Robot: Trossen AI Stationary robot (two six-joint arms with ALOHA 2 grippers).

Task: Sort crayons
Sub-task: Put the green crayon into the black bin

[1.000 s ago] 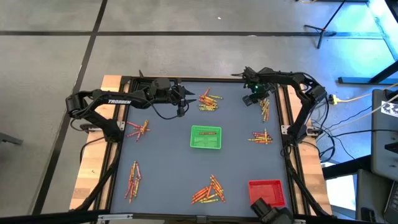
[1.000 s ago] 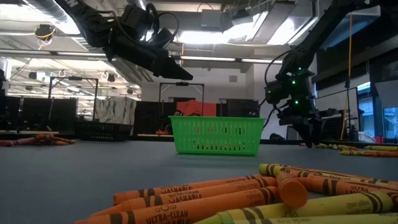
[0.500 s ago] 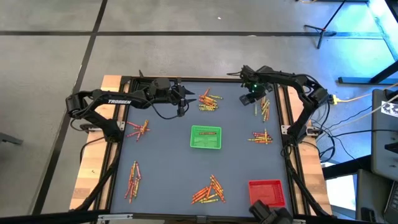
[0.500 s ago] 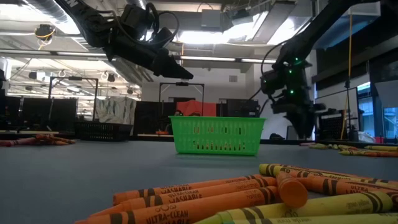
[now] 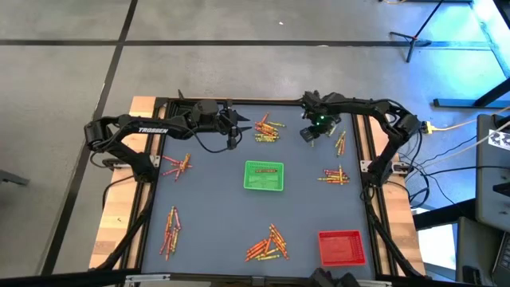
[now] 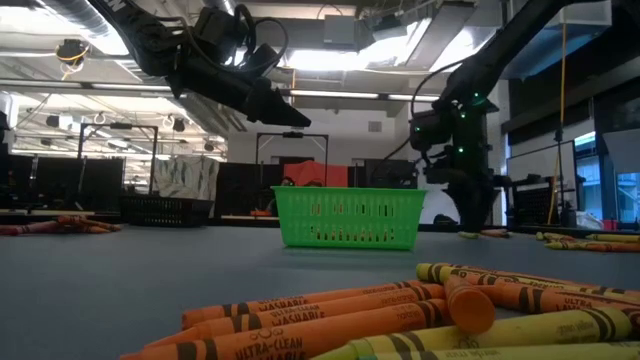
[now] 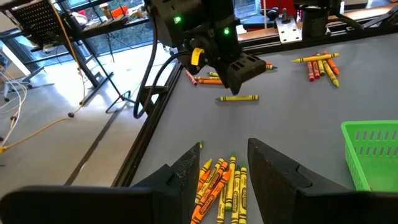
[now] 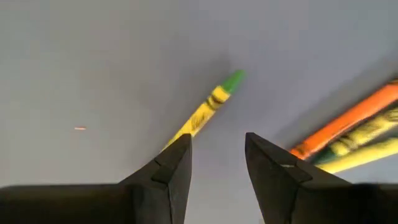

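Grey tabletop [image 5: 215, 199] lies under me; my right gripper [image 8: 216, 163] has swung in from the far right pile and now hangs, jaws parted and empty, over a lone green crayon [image 8: 205, 111] just ahead, so a pick looks next. My left gripper [image 7: 225, 163] waits, jaws apart, over its pile [image 7: 221, 183]; I count six crayon piles and two trays, green [image 5: 264, 176] and red [image 5: 343, 246].

My dark left arm [image 5: 151, 130] carries the white word "TROSSEN". The paper wrappers of the orange wax crayons [image 6: 330, 318] nearest the low camera read "ULTRA-CLEAN WASHABLE".
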